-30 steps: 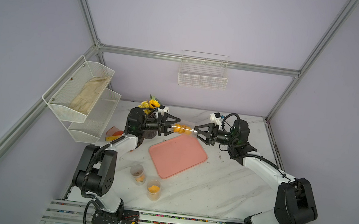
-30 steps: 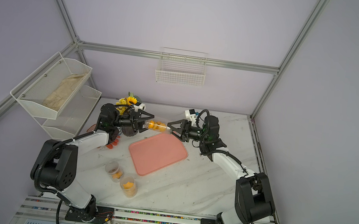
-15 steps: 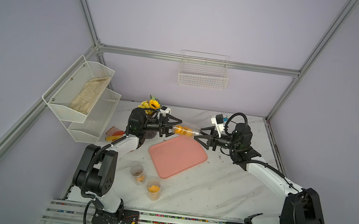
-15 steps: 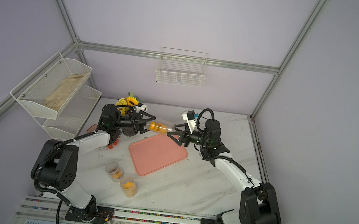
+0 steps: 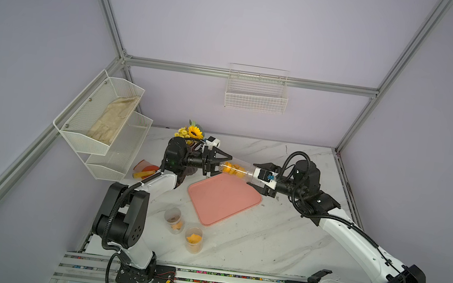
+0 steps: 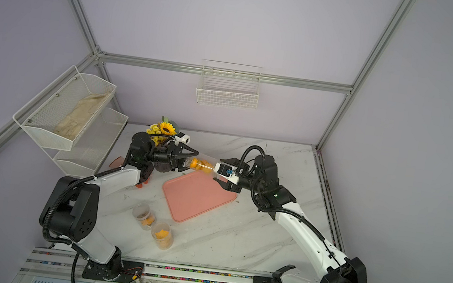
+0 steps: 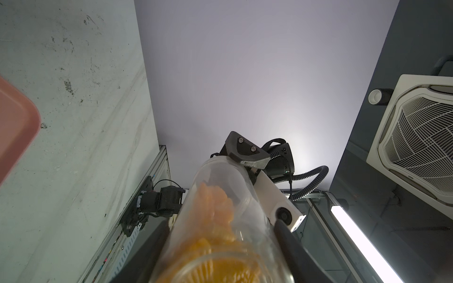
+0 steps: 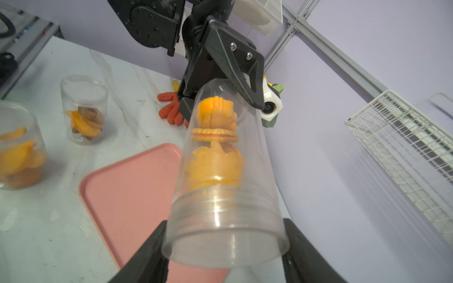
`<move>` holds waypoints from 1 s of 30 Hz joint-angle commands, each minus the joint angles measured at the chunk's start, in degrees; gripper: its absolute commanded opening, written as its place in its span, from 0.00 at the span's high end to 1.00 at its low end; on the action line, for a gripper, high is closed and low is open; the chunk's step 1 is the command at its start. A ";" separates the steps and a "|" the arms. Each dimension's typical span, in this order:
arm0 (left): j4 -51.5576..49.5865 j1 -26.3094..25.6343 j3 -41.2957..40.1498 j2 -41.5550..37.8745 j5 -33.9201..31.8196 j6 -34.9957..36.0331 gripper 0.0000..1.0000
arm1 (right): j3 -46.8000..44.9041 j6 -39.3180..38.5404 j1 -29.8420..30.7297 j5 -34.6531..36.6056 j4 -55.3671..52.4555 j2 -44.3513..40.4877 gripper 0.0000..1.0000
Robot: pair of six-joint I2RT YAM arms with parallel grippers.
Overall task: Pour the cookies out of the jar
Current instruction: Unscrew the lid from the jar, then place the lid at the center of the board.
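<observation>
The jar (image 5: 237, 170), a clear tube, hangs level over the far edge of the pink tray (image 5: 223, 204). Orange cookies (image 5: 230, 167) are packed inside it, toward its closed bottom. My left gripper (image 5: 218, 164) is shut on that bottom end, and the jar (image 7: 220, 208) fills the space between its jaws. My right gripper (image 5: 255, 176) is shut on the clear lid (image 8: 225, 235) at the other end, which sits on the jar. In the right wrist view the cookies (image 8: 215, 147) are stacked behind the lid, and the left gripper (image 8: 213, 90) holds the far end.
Two other clear tubs of orange pieces (image 5: 174, 220) (image 5: 193, 239) stand near the front, left of the tray. A sunflower bouquet (image 5: 192, 133) is behind the left arm, with red and yellow toys (image 5: 146, 168) beside it. A wire shelf (image 5: 103, 120) hangs at left, and a wall basket (image 5: 256, 92) at the back.
My right arm has swung out toward the right front and its wrist has turned while holding the lid end. The jar has stayed between both grippers over the tray's far edge.
</observation>
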 commanded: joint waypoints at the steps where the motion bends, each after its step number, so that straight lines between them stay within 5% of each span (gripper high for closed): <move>1: 2.31 2.63 3.47 0.57 -4.01 0.12 0.44 | -0.98 -11.70 0.94 4.19 -7.73 -3.84 0.37; 10: 2.78 3.39 4.55 1.86 -3.66 -0.20 0.44 | -2.68 -13.90 2.14 7.89 -9.20 -9.96 0.38; 15: 3.52 3.40 5.22 2.17 -4.17 -0.92 0.44 | -2.70 -9.01 2.24 8.00 -13.98 -9.84 0.32; 25: 2.86 3.40 4.95 -0.17 -4.60 -0.29 0.44 | -5.20 41.66 1.65 25.96 -15.88 -2.19 0.27; 30: 1.90 3.40 4.65 -1.01 -4.62 0.71 0.44 | -2.52 55.01 -3.89 27.43 -21.97 5.36 0.27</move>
